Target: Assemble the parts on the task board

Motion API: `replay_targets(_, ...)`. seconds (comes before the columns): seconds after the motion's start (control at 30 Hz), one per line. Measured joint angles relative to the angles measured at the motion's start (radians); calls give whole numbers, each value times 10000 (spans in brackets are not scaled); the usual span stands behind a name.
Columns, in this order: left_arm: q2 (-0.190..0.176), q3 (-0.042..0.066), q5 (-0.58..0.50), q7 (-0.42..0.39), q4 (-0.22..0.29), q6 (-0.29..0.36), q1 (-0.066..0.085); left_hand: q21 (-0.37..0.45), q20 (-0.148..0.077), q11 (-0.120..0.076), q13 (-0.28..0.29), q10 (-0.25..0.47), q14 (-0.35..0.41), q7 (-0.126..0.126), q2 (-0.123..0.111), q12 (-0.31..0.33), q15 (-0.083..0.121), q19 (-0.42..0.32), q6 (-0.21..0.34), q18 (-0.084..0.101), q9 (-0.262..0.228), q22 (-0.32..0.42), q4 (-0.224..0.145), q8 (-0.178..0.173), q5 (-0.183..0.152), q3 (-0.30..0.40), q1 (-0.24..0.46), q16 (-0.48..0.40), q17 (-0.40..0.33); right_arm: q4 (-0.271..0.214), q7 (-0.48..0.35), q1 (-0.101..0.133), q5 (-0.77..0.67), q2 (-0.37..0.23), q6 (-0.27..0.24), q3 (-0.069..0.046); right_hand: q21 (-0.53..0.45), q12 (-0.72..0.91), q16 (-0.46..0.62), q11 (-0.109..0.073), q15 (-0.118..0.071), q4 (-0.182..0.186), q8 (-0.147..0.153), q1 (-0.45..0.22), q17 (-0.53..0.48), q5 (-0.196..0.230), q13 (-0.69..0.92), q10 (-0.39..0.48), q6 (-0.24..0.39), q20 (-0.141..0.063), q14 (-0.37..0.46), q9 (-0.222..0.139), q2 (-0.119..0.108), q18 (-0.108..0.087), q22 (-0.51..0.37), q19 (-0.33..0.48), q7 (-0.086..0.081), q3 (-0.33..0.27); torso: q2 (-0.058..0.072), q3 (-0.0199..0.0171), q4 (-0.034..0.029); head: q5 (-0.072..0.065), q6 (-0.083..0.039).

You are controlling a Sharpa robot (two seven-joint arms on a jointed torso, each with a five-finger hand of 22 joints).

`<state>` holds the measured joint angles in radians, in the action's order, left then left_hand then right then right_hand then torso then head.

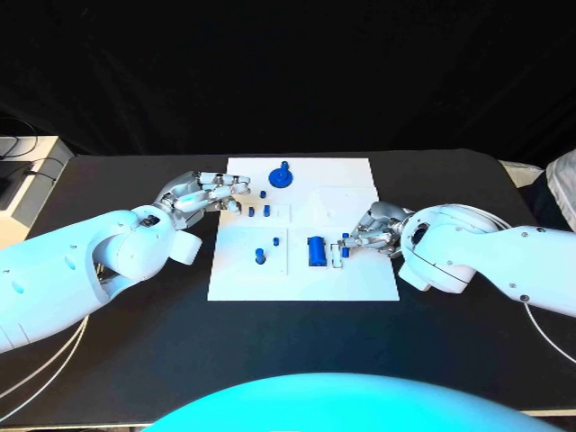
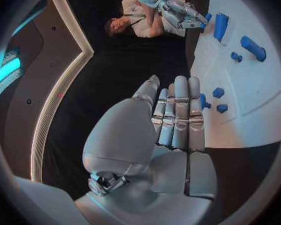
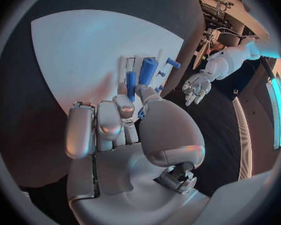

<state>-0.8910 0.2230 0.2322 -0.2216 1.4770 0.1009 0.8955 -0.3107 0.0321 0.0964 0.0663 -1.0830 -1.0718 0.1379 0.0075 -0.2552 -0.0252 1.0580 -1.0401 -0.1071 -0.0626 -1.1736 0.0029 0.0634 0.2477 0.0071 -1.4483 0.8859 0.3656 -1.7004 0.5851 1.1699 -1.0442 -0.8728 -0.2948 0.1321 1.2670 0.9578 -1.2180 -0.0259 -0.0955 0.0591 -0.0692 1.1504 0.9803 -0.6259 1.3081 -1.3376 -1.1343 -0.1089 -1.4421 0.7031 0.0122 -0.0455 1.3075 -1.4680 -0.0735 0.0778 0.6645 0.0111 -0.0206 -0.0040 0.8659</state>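
Bench: black bench [image 1: 132, 360] with the white board [image 1: 327, 193] lying flat in its middle.
Board: its far edge carries a round blue knob part [image 1: 282, 175]; two small blue pegs [image 1: 265, 211] stand near its left edge; another small peg [image 1: 276, 241] and an upright blue pin [image 1: 261, 256] sit in the near-left area; a larger blue block [image 1: 317, 251] lies near the middle of the near half.
Left hand: the left hand [image 1: 211, 191] hovers at the board's left edge, beside the two pegs. In the left wrist view its fingers [image 2: 178, 115] lie straight and close together, pointing toward the pegs [image 2: 217, 93], with nothing held.
Right hand: the right hand [image 1: 376, 229] is over the board's right side, just beside the block. In the right wrist view its fingers [image 3: 109, 125] curl inward next to the block [image 3: 147, 71] and a slim blue piece [image 3: 131, 79]; a bit of blue shows between the fingers, but I cannot tell whether it grips anything.
Other: a beige stand [image 1: 9, 180] sits off the bench's left end.
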Motion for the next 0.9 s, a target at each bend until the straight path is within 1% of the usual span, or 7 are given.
replay_targets(0.13, 1, 0, 0, 9, 4, -14, 0, 0, 0, 0, 0, 0, 0, 0, 0, 0, 0, 0, 0, 0, 0, 0, 0, 0, 0, 0, 0, 0, 0, 159, -12, -43, 44, 232, 34, 19, 0, 0, 0, 0, 0, 0, 1, -15, -10, 1, -1, 0, 0, 0, 0, 15, -13, 1, -1, 0, 0, 0, -1, 0, -11, 15, 5)
replay_targets(0.3, -19, 3, 0, 25, 9, -31, 0, 41, 38, 0, 0, 0, 0, 0, 0, 0, 0, 38, 0, 2, 0, -63, 0, 0, 0, 0, 0, 0, 0, 238, -14, -137, 82, 376, 116, 45, 0, 0, 0, 0, 14, -31, 3, -41, -18, 3, -1, 0, -1, 0, -13, 22, -37, 1, -1, 0, 1, 31, 8, -5, -14, 49, 39)
replay_targets(0.47, -29, 3, 0, 47, 19, -51, 0, 41, 37, 0, 0, 0, 0, 0, 0, 0, 0, 37, 0, 1, 0, -63, 0, 0, 0, 0, 0, 0, 0, 239, -14, -155, 31, 397, 227, 46, 0, 0, 0, 0, 15, -43, 13, -42, -35, 6, -3, -1, -2, 0, -14, 22, -37, 1, -1, 0, 2, 43, 8, -3, -10, 81, 64)
replay_targets(0.7, -39, 0, 1, 79, 21, -77, 0, 41, 37, 0, 0, 0, 0, 0, 0, 0, 0, 37, 0, 1, 0, -63, 0, 0, 0, 0, 0, 0, 0, 218, 12, -170, -99, 412, 411, 53, 0, 0, 0, 0, 15, -99, 19, -82, -35, 10, -3, -1, -4, 1, -14, 31, -76, 1, -2, 0, 4, 43, 7, -15, 13, 102, 67)
replay_targets(0.9, -41, 0, 2, 92, 21, -93, 0, 40, 37, 0, 0, 0, 0, 0, 0, 0, 0, 36, 0, 0, 0, -62, 0, 0, 0, 0, 0, 0, 0, 220, 26, -165, -194, 423, 481, 45, 1, 0, 0, 0, 16, -114, 23, -92, -35, 12, -4, -1, -4, 1, -14, 63, -85, 2, -2, 1, 4, 58, 1, -15, 8, 102, 68)
